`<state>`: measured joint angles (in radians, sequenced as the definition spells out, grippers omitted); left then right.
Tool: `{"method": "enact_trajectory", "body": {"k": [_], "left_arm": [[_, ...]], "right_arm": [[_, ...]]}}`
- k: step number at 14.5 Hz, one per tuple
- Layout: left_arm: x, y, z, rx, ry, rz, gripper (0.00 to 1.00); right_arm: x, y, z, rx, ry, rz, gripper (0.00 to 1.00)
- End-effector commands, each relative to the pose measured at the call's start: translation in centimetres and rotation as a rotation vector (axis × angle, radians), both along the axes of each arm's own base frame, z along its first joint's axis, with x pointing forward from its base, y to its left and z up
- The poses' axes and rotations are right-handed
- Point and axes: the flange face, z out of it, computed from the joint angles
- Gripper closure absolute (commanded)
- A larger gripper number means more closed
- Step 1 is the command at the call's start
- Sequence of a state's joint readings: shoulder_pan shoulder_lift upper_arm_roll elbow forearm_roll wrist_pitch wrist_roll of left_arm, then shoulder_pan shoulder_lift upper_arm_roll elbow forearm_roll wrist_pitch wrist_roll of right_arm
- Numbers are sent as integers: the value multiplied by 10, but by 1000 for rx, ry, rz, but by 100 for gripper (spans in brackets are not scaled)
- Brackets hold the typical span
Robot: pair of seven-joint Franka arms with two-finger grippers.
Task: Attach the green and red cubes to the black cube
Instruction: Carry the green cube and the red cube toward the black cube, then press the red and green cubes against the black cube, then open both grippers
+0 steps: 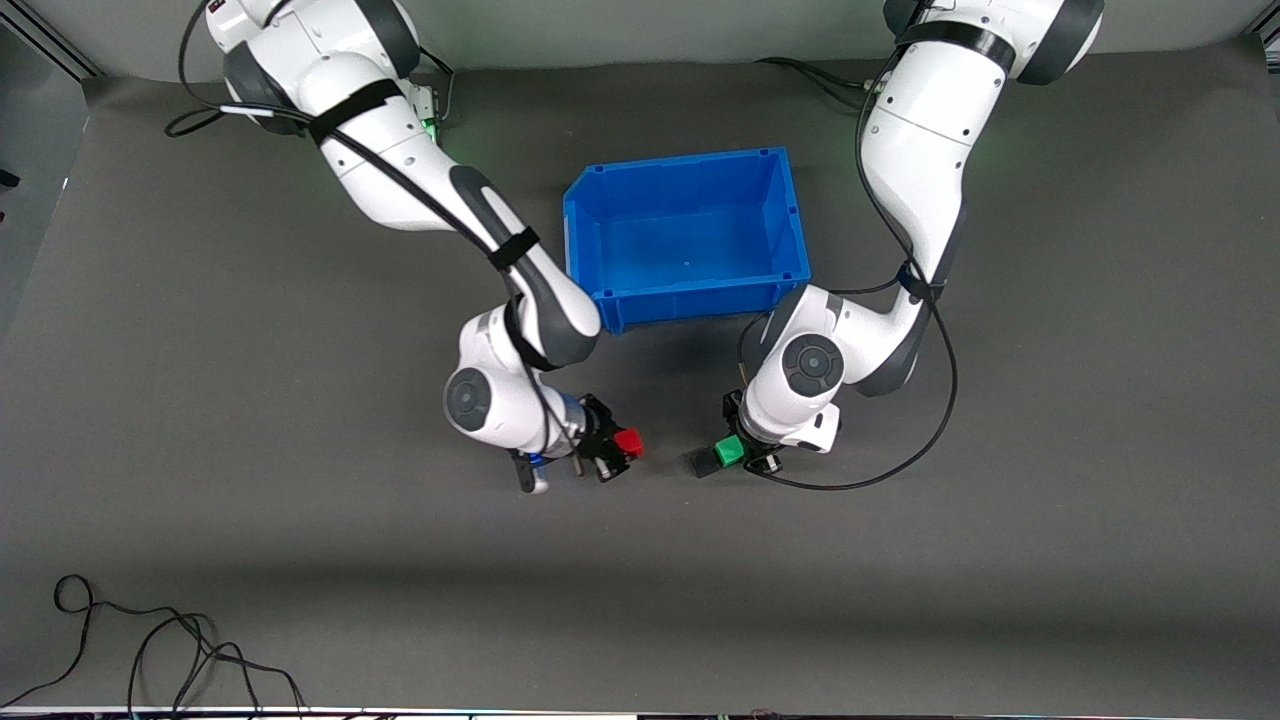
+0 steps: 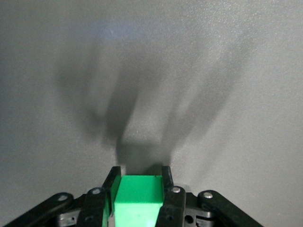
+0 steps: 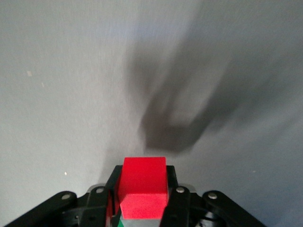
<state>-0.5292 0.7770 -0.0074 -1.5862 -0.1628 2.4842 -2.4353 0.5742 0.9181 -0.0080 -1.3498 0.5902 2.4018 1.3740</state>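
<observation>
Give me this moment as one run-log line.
left claw: shut on green cube, touching black cube | right claw: shut on red cube, apart | blue bin: empty

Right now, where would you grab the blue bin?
By a wall's top edge, from above: the bin stands upright, open, too wide to span. But the left gripper holds the green cube and the right gripper the red cube, over the mat.

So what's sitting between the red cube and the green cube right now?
Front view: mostly bare mat between red cube and green cube, except the black cube beside the green one.
</observation>
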Motion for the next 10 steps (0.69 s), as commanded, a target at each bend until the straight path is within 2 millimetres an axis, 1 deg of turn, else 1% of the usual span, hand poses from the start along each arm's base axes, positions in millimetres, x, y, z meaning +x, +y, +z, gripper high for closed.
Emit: {"method": "enact_trajectory", "body": {"k": [1, 4, 5, 8, 9, 10], "left_arm": [[-1, -5, -9, 12, -2, 16, 100], [-2, -12, -10, 14, -8, -2, 100], [-5, -17, -10, 19, -11, -18, 100], [-7, -22, -3, 25, -27, -50, 100], [-9, -27, -3, 24, -29, -63, 100], [-15, -37, -3, 23, -30, -79, 100]], "right_arm": [[11, 18, -4, -1, -46, 16, 72], [20, 25, -3, -8, -87, 38, 72], [22, 25, -6, -6, -100, 34, 72], [21, 30, -14, -6, -149, 28, 73], [22, 30, -14, -13, -166, 33, 73], [23, 30, -12, -17, -178, 34, 73]]}}
